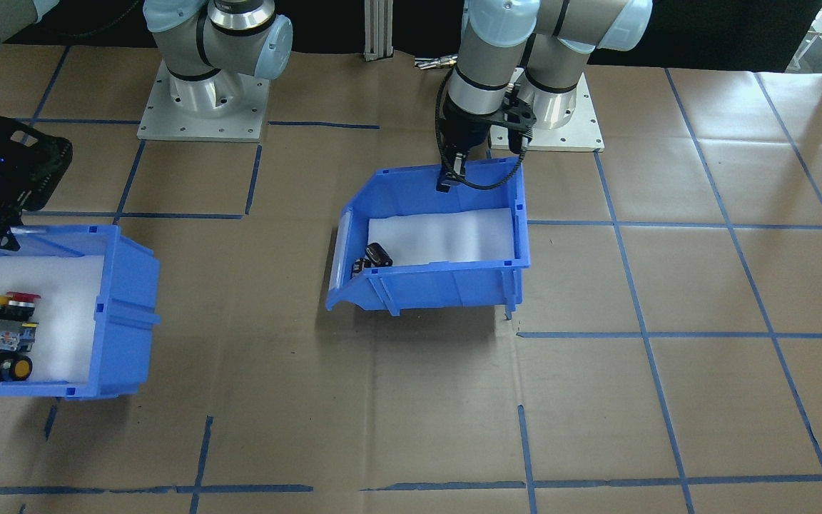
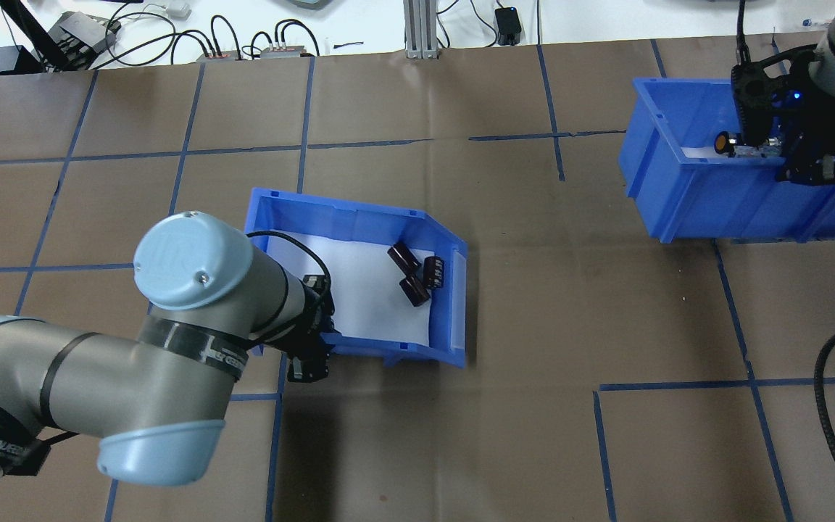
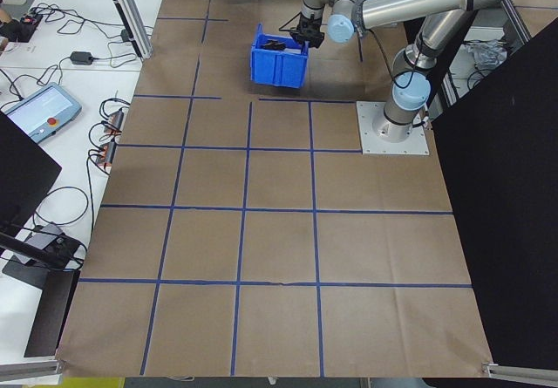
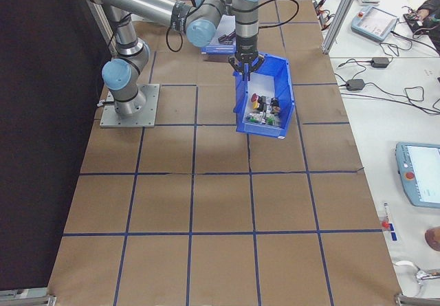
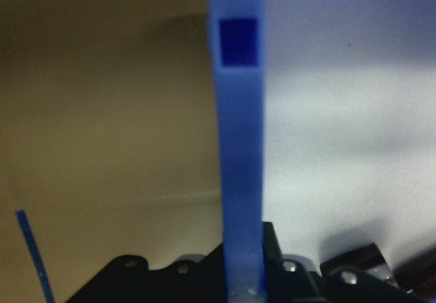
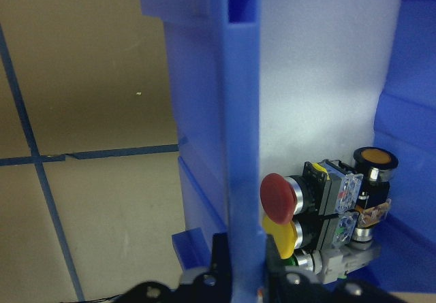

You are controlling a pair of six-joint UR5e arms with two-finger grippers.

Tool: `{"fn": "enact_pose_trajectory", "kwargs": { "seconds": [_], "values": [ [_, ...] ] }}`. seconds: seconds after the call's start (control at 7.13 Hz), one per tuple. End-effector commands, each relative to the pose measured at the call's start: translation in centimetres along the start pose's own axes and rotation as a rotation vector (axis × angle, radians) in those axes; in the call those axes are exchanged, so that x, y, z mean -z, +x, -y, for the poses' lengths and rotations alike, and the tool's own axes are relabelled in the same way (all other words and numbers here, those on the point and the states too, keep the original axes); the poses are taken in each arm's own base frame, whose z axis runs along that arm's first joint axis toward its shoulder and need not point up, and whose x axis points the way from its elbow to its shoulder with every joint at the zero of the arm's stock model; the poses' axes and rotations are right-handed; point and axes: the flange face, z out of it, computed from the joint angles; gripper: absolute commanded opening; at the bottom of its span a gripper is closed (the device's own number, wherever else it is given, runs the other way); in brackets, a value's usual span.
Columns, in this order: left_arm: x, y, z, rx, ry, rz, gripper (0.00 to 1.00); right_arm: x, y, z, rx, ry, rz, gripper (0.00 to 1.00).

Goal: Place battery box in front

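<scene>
The left gripper (image 1: 447,184) stands over the rear wall of the battery box (image 1: 447,285), the wall nearest the robot's base, and its jaws are drawn in tight on that wall: the left wrist view shows the blue rim (image 5: 238,146) running straight up between the two black fingers (image 5: 276,248), one outside over the brown paper and one inside over the white foam liner (image 2: 359,290). From the front-facing camera the box looks slightly tipped, with a shadow under its near edge, so it seems to be held a little off the table (image 1: 668,400), though I cannot be sure it is fully clear. Three dark cylindrical cells (image 2: 412,272) lie bunched at the sloped, cut-away end. The box sits near the middle of the table, fairly close to the left arm's base, with wide bare paper beyond it on the operators' side. By my judgement the grasp is made and the carry forward is what is left: the box has yet to be moved out to the front and set down, and the jaws released. The right gripper (image 2: 787,148) is likewise closed on the wall of the other blue bin (image 2: 707,196), the one with red and yellow push-button switches (image 6: 320,214), well apart on the robot's right.
</scene>
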Motion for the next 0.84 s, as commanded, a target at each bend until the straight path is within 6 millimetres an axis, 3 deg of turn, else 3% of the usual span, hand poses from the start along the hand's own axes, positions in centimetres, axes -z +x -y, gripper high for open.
{"fn": "enact_pose_trajectory", "kwargs": {
  "seconds": [0.0,0.14,0.42,0.7],
  "values": [
    [1.8,5.0,3.5,-0.036,0.005,-0.04,0.0,-1.2,-3.7,0.7,-0.006,-0.013,-0.034,0.0],
    [2.4,9.2,3.3,-0.045,-0.02,-0.055,0.0,-1.2,-4.6,0.9,-0.006,-0.015,-0.035,0.0],
    [0.7,19.2,2.5,-0.033,-0.086,-0.059,0.0,-1.0,-5.9,1.0,-0.009,-0.029,-0.035,0.0],
    [-1.0,24.9,0.8,0.053,-0.191,-0.057,0.0,-0.8,-7.3,1.3,-0.004,-0.04,-0.025,0.0]
  ]
}}
